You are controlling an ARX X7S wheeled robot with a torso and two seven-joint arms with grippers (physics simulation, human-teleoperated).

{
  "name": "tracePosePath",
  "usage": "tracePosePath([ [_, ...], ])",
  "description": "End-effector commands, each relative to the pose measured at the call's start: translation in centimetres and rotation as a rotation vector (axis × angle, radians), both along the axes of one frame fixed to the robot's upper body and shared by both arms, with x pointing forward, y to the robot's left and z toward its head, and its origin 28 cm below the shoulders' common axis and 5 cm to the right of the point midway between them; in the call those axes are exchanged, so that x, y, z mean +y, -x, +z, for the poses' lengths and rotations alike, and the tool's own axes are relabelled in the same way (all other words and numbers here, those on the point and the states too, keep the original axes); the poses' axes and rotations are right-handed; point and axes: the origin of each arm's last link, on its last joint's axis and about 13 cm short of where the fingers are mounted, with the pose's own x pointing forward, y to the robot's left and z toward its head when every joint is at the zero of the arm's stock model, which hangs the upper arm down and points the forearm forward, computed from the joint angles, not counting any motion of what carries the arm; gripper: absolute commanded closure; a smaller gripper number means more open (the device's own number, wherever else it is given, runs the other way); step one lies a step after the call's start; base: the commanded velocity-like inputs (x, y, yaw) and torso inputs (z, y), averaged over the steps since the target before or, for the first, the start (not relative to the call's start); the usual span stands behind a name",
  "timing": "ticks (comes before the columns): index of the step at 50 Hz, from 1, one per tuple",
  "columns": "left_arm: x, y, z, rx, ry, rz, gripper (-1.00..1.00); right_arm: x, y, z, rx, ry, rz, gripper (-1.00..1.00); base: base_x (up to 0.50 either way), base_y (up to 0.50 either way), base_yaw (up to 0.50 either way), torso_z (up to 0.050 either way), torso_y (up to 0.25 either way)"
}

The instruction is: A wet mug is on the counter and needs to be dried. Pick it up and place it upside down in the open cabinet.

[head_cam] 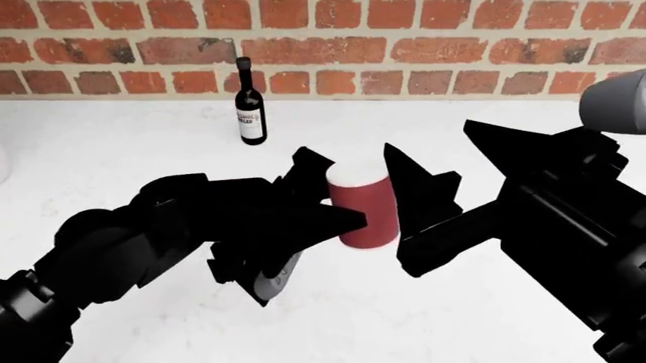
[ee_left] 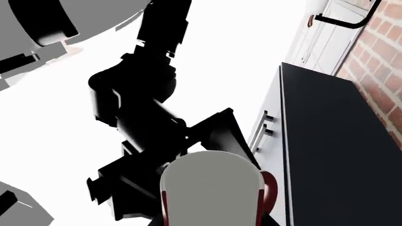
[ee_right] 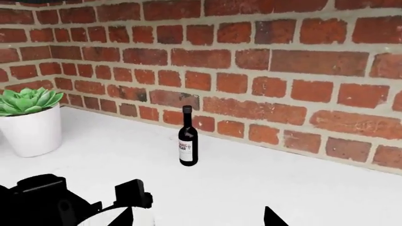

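The red mug [head_cam: 361, 212] is gripped by my left gripper [head_cam: 333, 190], one finger behind it and one in front. It stands upright with a pale whitish end up and seems held above the white counter [head_cam: 121, 151]. In the left wrist view the mug [ee_left: 210, 188] fills the space between the jaws, its red handle [ee_left: 270, 190] to one side. My right gripper [head_cam: 429, 136] is open; its nearer finger is close beside the mug's right side, and I cannot tell whether it touches. In the right wrist view the right gripper [ee_right: 197, 213] is wide open with nothing between its fingertips.
A dark wine bottle [head_cam: 250, 102] with a white label stands by the brick wall; it also shows in the right wrist view [ee_right: 188, 142]. A potted green plant [ee_right: 31, 125] stands in the corner. White cabinet doors [ee_left: 326, 42] and a dark top [ee_left: 333, 155] show in the left wrist view.
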Motion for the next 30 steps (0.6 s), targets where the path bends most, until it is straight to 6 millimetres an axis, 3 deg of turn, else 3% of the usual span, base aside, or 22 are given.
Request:
tracePosePath([
  [1,0.0,-1.2,0.7,-0.015,0.001,0.035,1.00,0.6,0.8,-0.4,0.054,0.002,0.070,-1.00,0.00,0.00,0.00,0.000,0.000],
  [30,-0.1,-2.3,0.3,-0.006,-0.021,0.056,1.00,2.0,1.7,-0.2,0.072,0.095,0.119,-1.00,0.00,0.00,0.00,0.000,0.000],
])
